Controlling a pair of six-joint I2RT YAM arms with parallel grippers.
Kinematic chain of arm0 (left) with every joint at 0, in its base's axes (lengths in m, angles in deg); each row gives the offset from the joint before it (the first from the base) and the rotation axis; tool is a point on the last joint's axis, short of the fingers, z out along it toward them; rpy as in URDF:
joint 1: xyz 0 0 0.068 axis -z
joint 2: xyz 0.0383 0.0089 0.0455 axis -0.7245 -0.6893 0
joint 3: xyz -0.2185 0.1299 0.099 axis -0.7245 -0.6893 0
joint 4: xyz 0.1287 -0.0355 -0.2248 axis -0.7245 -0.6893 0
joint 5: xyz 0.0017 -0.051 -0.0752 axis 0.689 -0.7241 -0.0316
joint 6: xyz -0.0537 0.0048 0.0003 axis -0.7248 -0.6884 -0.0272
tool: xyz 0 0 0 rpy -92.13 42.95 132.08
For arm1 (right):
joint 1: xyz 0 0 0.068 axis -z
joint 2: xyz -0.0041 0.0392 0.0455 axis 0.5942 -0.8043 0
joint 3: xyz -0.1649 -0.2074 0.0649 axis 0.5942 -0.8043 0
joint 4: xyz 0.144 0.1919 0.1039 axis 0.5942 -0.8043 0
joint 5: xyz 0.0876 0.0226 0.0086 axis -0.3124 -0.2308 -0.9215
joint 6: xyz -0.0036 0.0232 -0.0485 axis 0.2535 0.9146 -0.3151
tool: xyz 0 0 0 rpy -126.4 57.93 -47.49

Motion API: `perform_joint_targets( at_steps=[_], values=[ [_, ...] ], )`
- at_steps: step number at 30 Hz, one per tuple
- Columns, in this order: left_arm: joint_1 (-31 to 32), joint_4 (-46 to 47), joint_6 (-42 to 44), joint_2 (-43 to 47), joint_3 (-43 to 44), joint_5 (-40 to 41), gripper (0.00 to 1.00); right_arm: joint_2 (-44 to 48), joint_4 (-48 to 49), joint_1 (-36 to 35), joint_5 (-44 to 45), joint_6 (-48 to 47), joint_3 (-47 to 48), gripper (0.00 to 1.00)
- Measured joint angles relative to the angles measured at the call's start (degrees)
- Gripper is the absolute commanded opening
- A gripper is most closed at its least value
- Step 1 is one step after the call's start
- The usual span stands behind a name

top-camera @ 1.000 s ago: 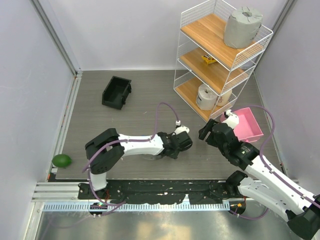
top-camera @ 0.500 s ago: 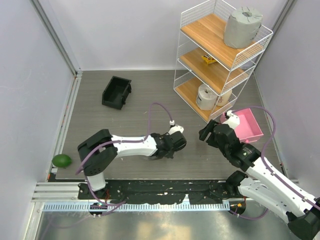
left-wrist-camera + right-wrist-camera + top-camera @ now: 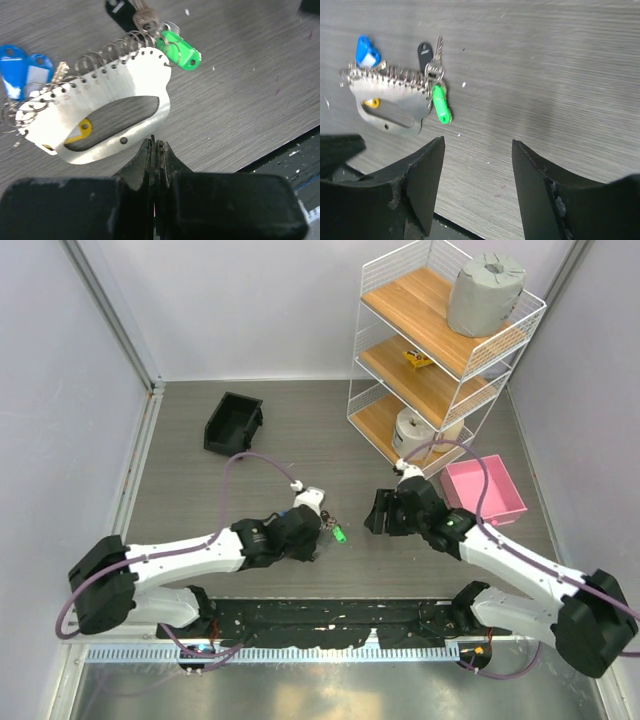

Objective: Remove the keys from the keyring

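The keyring [image 3: 100, 107] is a pale metal plate with a wire coil threaded through a row of holes, lying flat on the grey table. A green key [image 3: 181, 50] hangs off its right end, two blue keys [image 3: 15, 70] off its left, and a yellow piece [image 3: 82, 131] shows under the plate. A black tag [image 3: 120, 10] and a bare metal key lie at the far side. My left gripper [image 3: 155, 145] is shut, tips at the plate's near edge. My right gripper [image 3: 477, 142] is open and empty, above bare table right of the keyring [image 3: 395, 100] and green key [image 3: 440, 107]. From above, the green key [image 3: 340, 535] lies between both grippers.
A black bin [image 3: 233, 423] stands at the back left. A white wire shelf [image 3: 440, 360] with a paper roll stands at the back right, and a pink tray [image 3: 485, 490] lies beside it. The table's front edge and black rail [image 3: 295, 155] run on the near side of my left gripper.
My left arm has pulled back to the left, uncovering the green key. My right gripper has moved left, closer to the keys.
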Motion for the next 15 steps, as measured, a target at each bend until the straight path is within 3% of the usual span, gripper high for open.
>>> perform_joint_targets(
  at_steps=[5,9,15],
  values=[
    [-7.0,0.3,-0.2,7.8,-4.0,-3.1,0.03,-8.4,2.7,-5.1,-3.8,-5.8,0.6,0.62],
    [-11.2,-0.5,0.3,12.2,-5.4,-4.6,0.04,-14.5,2.0,-12.5,-1.7,-10.4,4.7,0.62],
    [-14.8,-1.4,1.5,18.1,-6.8,-6.8,0.04,-22.7,2.5,-16.1,2.2,-13.6,9.4,0.58]
  ],
)
